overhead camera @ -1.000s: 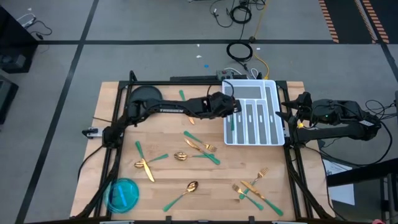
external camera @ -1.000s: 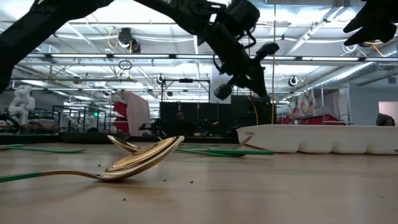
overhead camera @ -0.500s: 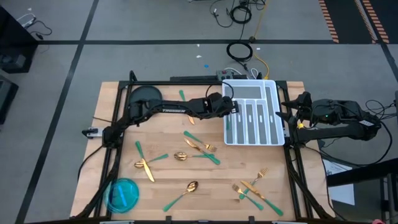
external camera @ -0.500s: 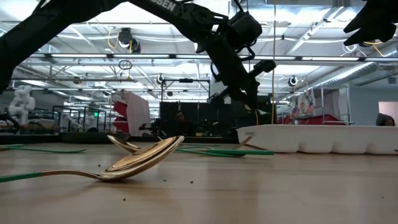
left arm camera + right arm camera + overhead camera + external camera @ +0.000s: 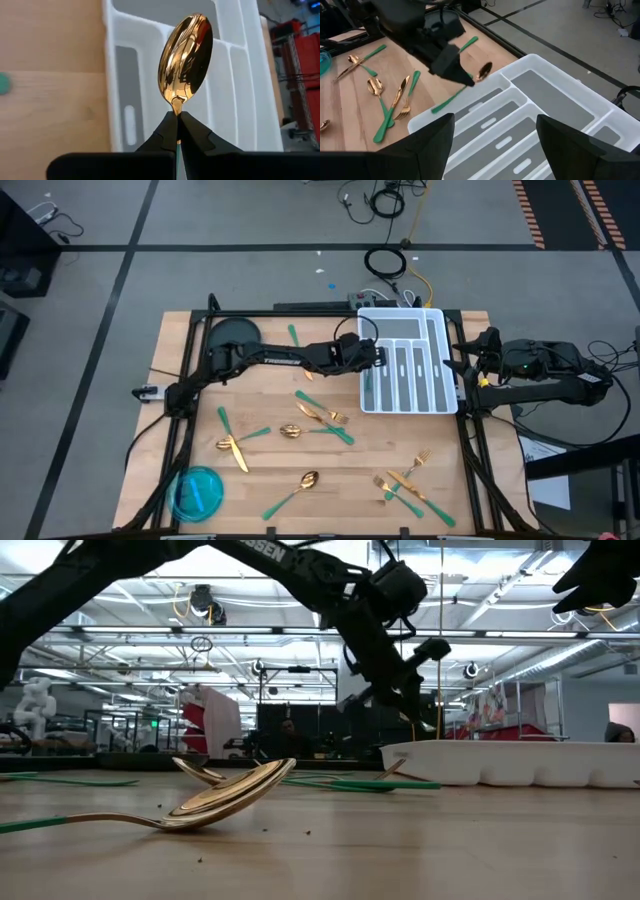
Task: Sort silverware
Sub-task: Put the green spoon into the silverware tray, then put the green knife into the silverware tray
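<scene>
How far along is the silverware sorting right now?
Barely started. Done: the white divided tray looks to hold at most one green-handled piece, in its leftmost slot. In hand: the left gripper is shut on a gold spoon with a green handle at the tray's left edge. Left: roughly a dozen forks, spoons and knives scattered over the wooden table. The open right gripper waits beside the tray.

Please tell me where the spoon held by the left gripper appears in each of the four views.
High view: spoon at the white tray's left edge, under the left gripper.
Low view: too small to tell, at the gripper tip right of centre.
Left wrist view: gold bowl at centre top, above the fingers.
Right wrist view: upper centre, over the tray's edge.
Shared landmark: the white tray.
</scene>
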Controlling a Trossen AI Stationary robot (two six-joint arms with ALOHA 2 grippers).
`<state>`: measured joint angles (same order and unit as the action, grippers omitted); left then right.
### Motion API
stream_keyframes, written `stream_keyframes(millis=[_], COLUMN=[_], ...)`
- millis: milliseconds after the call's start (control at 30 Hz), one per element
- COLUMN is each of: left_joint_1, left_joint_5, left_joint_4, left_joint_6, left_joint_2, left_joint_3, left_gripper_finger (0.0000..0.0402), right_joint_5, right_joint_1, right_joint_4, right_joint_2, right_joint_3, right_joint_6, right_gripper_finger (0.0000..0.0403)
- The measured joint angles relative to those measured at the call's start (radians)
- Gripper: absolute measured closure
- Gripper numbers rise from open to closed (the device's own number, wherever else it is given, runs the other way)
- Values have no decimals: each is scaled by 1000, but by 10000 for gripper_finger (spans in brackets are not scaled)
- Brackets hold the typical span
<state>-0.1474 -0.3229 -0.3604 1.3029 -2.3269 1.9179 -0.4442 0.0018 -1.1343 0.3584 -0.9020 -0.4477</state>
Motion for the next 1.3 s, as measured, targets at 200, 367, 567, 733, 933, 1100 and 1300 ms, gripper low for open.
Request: stream_keyframes(millis=[200,367,567,733,933,1100,1300], left_joint_1=[0,0,-1,0,-1,-16,-45], left_joint_5=[34,35,72,85,118,203,282], left_joint_4=[-13,-13,-6,-4,94,140,-42], left_joint_6=[1,-34,-79,-80,-102,-271,-772], left_joint_2=[-16,-20,-20,-19,-14,10,96], left_joint_3=[1,0,0,0,0,65,217], left_gripper_finger=[394,393,345,328,325,324,325], right_joint_5=[1,2,4,5,5,4,3], right_joint_1=[0,0,0,0,0,0,0], right_joint_4=[0,0,0,0,0,0,7], right_joint_2=[0,0,0,0,0,0,0], right_joint_3=[0,0,0,0,0,0,0], right_joint_6=[-3,-4,-4,-1,1,23,19], right_gripper_finger=[124,124,124,124,124,124,124])
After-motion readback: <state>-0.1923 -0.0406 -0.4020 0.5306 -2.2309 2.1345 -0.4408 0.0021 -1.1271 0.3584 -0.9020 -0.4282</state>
